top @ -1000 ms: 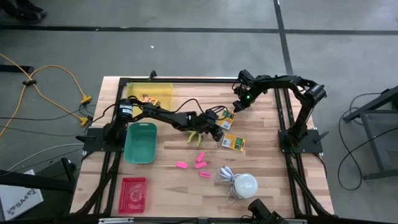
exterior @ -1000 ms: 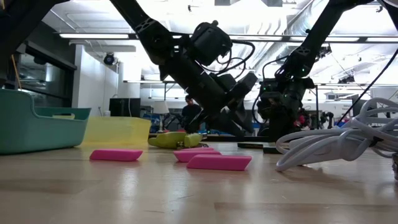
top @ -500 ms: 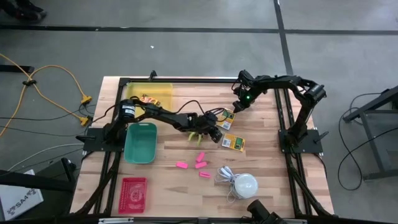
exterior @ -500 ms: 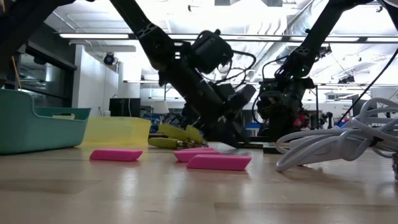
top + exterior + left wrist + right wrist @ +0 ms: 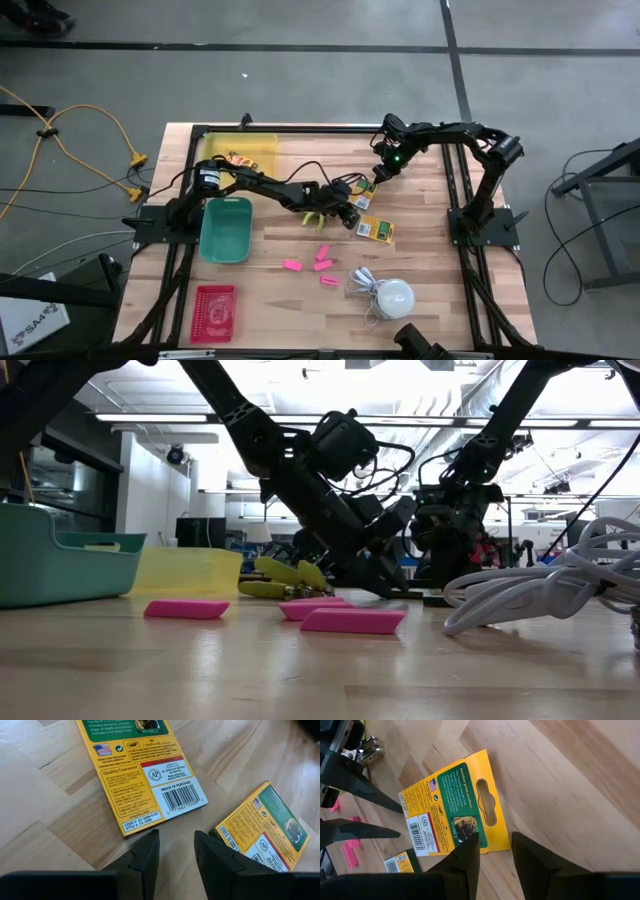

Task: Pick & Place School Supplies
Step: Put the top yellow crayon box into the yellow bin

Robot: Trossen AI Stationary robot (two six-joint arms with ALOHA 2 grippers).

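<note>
Two flat yellow-and-green boxes lie on the wood, one (image 5: 366, 193) near the table's middle and one (image 5: 377, 230) nearer the near edge. My left gripper (image 5: 175, 851) is open and low over the bare wood between them (image 5: 352, 213). My right gripper (image 5: 495, 855) is open and hovers at the hang-tab end of the farther box (image 5: 451, 812). The lime-green hole punch lies beside the left wrist. Several pink erasers (image 5: 322, 258) lie toward the near edge. A third box (image 5: 236, 158) seems to lie in the yellow bin.
A yellow bin (image 5: 262, 143) sits at the far left, a teal bin (image 5: 226, 230) below it and a red basket (image 5: 213, 310) at the near left. The white dome (image 5: 394, 296) with its coiled cord (image 5: 540, 590) lies near the near edge. Both arms crowd the table's middle.
My left gripper has come down toward the table between the two boxes, staying open. In the low view the hole punch's handles stand a little higher than before. My right gripper has kept almost still over the farther box.
</note>
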